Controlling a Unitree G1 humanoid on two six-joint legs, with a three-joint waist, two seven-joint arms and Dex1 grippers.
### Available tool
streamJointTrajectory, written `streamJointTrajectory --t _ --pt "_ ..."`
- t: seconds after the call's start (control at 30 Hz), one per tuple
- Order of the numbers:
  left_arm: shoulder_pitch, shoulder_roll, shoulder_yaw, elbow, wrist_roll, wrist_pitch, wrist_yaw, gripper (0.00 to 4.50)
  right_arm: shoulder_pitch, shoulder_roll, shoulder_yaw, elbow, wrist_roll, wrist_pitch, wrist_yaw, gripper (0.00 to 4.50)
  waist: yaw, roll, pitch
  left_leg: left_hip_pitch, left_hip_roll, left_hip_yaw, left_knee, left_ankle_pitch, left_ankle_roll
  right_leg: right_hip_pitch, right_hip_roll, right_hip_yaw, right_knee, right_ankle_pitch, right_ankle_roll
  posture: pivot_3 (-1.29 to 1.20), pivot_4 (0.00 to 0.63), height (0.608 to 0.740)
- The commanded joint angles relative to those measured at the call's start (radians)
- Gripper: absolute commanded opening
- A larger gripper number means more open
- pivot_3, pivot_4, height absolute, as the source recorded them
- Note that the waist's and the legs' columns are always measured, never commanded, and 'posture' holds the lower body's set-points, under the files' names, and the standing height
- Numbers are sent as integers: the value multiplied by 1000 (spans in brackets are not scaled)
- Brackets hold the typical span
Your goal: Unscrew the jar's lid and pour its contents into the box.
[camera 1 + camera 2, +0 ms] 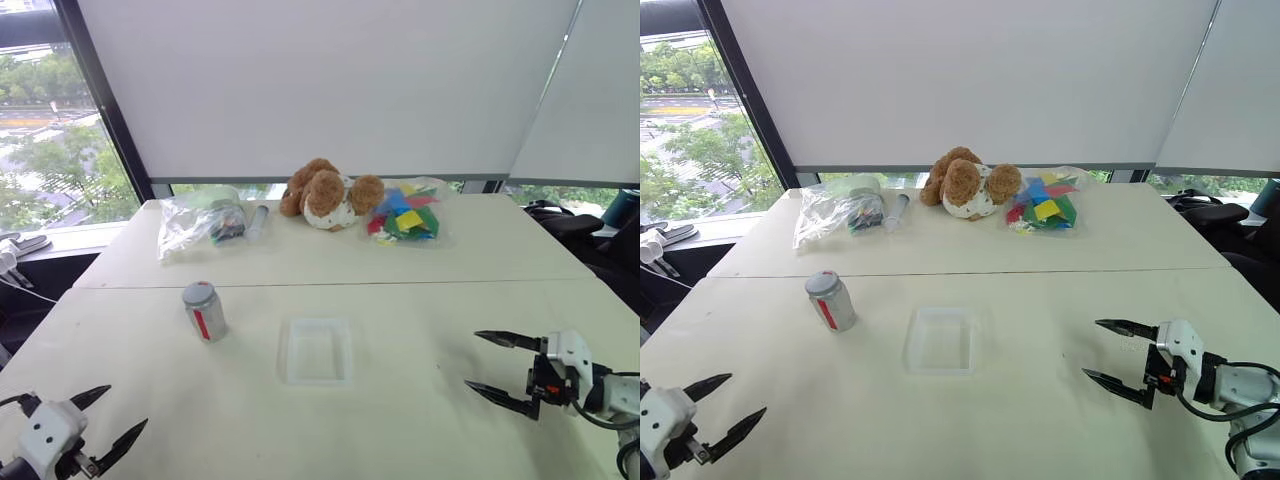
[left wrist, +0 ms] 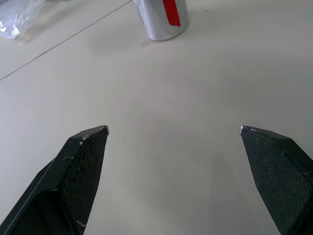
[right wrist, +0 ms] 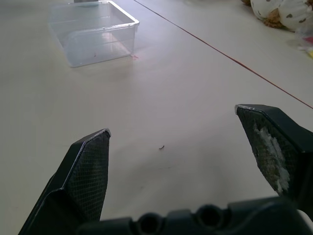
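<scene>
On the pale tabletop (image 1: 450,250), the jar (image 1: 204,311) stands upright with its lid (image 1: 198,292) on, just beside the box (image 1: 317,351) at that tray's ten o'clock. The left gripper (image 1: 115,420) and right gripper (image 1: 485,360) hover near the front corners, fingers spread wide, holding nothing. A stuffed bear (image 1: 330,193) and plastic bags (image 1: 405,212) line the far edge.

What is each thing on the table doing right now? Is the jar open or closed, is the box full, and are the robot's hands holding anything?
Small silvery-grey jar with red-and-white label: upright, standing alone.
Round pale grey lid: on the jar.
Shallow translucent white plastic box: flat on the table, looks empty.
Left hand: open, holding nothing.
Right hand: open, holding nothing.
Brown teddy bear: lying down.
Clear bag of coloured pieces: lying beside the bear.
</scene>
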Motion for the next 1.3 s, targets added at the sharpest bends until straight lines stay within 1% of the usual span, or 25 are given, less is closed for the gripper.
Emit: streamJointTrajectory --t 0.03,0.1,0.2,0.23,0.27,0.33,0.4,0.47,0.6,0.7,0.83,0.97,1.1,1.2,1.3 --pt "-4 7 28 -22 14 -45 23 4442 -19 -2 1 -5 17 -23 11 4500 0 0 0 0 0 0 0 0 0 0 0 0 0 0 0 0 150 740" --pt "-1 3 34 -30 -7 -16 30 4442 -26 12 9 -26 34 -9 12 4500 0 0 0 0 0 0 0 0 0 0 0 0 0 0 0 0 150 740" --pt "34 -17 63 -81 -139 84 11 4442 -40 63 40 -125 97 17 28 4500 -5 0 0 0 0 0 0 0 0 0 0 0 0 0 0 0 150 740" --pt "45 -36 81 -102 -207 119 6 4442 -51 81 48 -155 123 32 32 4500 -7 0 0 0 1 0 0 0 0 0 0 0 0 0 0 0 150 740" --pt "51 -56 99 -117 -242 139 24 4442 -62 96 53 -179 136 42 24 4500 -10 0 0 0 1 0 0 0 0 0 0 1 0 0 0 0 150 740" --pt "62 -105 124 -131 -271 153 68 4442 -98 133 66 -235 168 86 -17 4500 -11 1 0 0 1 0 0 0 0 0 0 1 1 0 0 0 150 740" --pt "80 -173 128 -127 -255 125 107 4442 -135 172 77 -293 203 140 -64 4500 -16 1 0 0 1 0 0 0 0 0 0 1 1 0 0 0 150 740" --pt "100 -235 117 -128 -230 97 130 4442 -150 192 85 -335 239 182 -66 4500 -16 0 0 0 1 0 0 0 0 0 0 1 1 0 0 0 150 740" --pt "109 -311 55 -198 -211 91 164 4442 -153 189 104 -368 252 221 -31 4500 5 -2 -1 -1 1 0 1 -1 0 0 0 1 -1 0 0 0 150 740" --pt "71 -344 -2 -260 -168 109 232 4442 -157 185 113 -365 248 229 -8 4500 11 -2 -1 -1 0 -1 3 -1 -1 2 0 0 -1 0 0 0 150 740" --pt "-23 -356 -88 -327 -90 172 344 4442 -160 188 115 -346 232 214 5 4500 11 -2 -1 0 1 -1 3 -2 -2 2 1 0 0 0 -1 0 150 740" --pt "-127 -347 -144 -344 -37 241 431 4442 -155 188 117 -332 214 201 15 4500 1 -2 -1 0 1 0 2 -1 0 1 4 -1 0 1 0 0 150 740" --pt "-218 -327 -181 -327 14 296 484 4442 -141 185 115 -334 206 206 16 4500 0 -2 -1 0 1 0 2 -1 0 0 5 -1 1 2 3 0 150 740" --pt "-329 -339 -203 -284 35 336 550 4442 -111 172 117 -350 203 215 28 4500 6 -2 -1 0 1 0 2 -1 0 1 5 -1 1 2 3 0 150 740" --pt "-376 -345 -227 -257 48 347 557 4442 -101 170 112 -358 203 219 24 4500 3 -2 -1 0 0 -1 4 -1 -1 2 5 -1 1 3 3 0 150 740"
